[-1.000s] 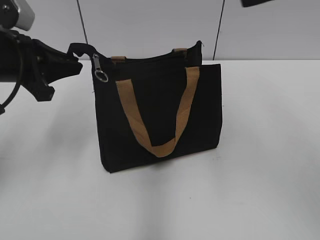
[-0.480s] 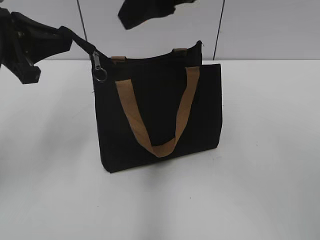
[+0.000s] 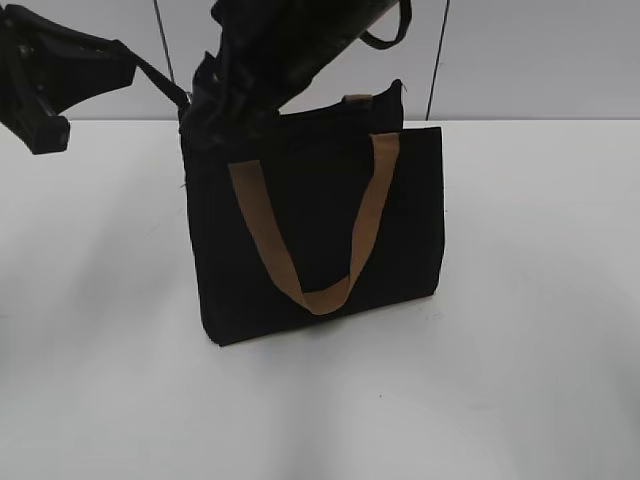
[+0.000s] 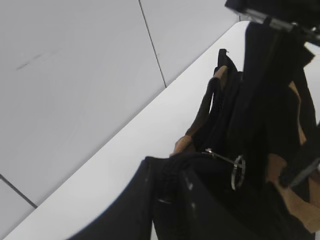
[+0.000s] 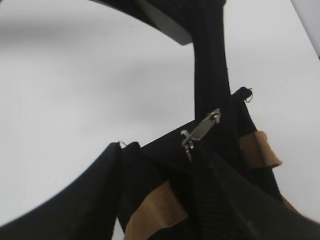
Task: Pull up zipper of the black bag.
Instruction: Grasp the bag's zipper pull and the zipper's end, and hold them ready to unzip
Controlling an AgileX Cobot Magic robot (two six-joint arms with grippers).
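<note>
The black bag stands upright on the white table, a tan handle hanging down its front. My left gripper is shut on the black tail of the zipper and holds it taut up and to the left; the left wrist view shows the tail between its fingers. My right gripper is down at the bag's top left corner and hides the pull there. The silvery pull with its ring lies just beyond my open right fingers, which straddle the bag's top end.
The white table stretches all round the bag. A pale wall with dark seams stands right behind it. The right arm slants down from the top over the bag's left half.
My right arm has come down from the top edge to the bag's top left corner and now covers the pull. My left gripper has kept its hold on the tail, slightly higher.
</note>
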